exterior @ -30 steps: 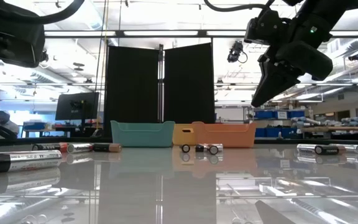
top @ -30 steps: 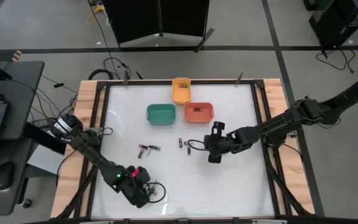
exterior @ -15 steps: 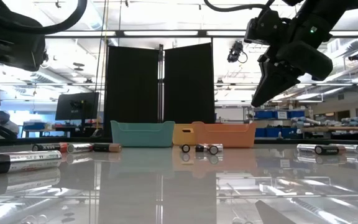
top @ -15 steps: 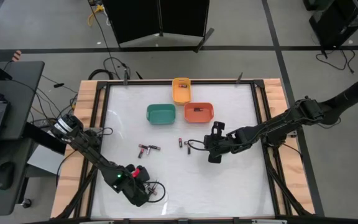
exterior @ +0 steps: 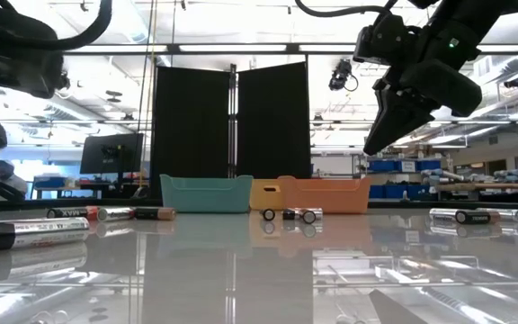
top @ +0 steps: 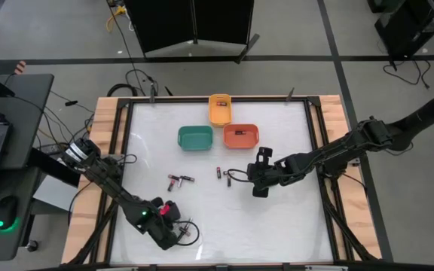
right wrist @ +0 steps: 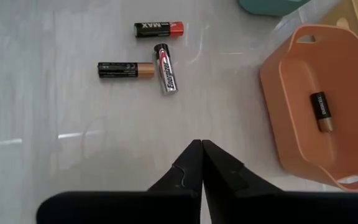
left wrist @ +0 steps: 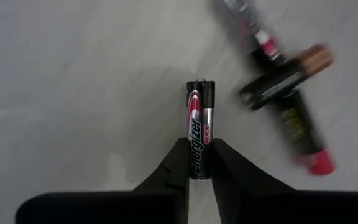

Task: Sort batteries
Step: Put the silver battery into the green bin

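The left gripper [left wrist: 201, 163], near the table's [top: 277, 218] front edge on the left, has just closed from half open and now pinches a red and silver battery [left wrist: 200, 127] between its fingers. That suggests one battery is picked and ready to carry to a bin. The right gripper [right wrist: 202, 157] hangs above the middle of the table, fingers pressed together, empty, unchanged. Three loose batteries [right wrist: 148, 59] lie near it; one sits in the orange bin [right wrist: 288, 134], beside the green bin [top: 194, 138] and yellow bin [top: 219, 108]
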Available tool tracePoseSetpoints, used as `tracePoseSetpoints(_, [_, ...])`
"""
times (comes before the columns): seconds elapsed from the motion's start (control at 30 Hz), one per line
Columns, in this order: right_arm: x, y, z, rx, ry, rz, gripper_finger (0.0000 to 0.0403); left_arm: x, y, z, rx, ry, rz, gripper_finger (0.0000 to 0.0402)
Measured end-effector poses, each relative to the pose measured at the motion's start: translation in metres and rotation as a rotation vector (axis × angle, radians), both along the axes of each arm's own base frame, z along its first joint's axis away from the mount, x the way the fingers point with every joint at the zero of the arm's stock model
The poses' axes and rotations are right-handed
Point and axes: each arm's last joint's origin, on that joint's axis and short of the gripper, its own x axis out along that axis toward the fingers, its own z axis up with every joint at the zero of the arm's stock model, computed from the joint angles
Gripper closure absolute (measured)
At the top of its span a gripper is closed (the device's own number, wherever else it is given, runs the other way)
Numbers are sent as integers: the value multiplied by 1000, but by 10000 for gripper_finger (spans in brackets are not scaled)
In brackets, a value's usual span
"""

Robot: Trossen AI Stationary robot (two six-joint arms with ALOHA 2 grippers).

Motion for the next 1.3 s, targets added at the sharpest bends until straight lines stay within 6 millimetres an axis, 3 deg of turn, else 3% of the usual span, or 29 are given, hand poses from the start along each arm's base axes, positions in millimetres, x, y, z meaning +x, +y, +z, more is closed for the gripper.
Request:
tracePoseSetpoints(0.27, [0,0,0,-1,-1,3,383,-1,14,44,274,125,-29,354])
tracePoseSetpoints(0.5, [0,0,0,-3,-1,7,394,26,47,68,412,76,-118,354])
tracePoseSetpoints(0.87, [-1,-1,0,-15,22,16,388,55,151,102,577,47,-212,355])
tracePoseSetpoints(1.0, [-2,-1,-1,-23,38,21,395,64,191,103,574,83,-218,355])
tracePoseSetpoints(1.13, [-1,-2,-1,-25,31,24,390,76,231,97,531,1,-229,355])
tracePoseSetpoints(1.3, [-1,-9,-15,-4,-8,45,397,76,276,84,474,-95,-225,355])
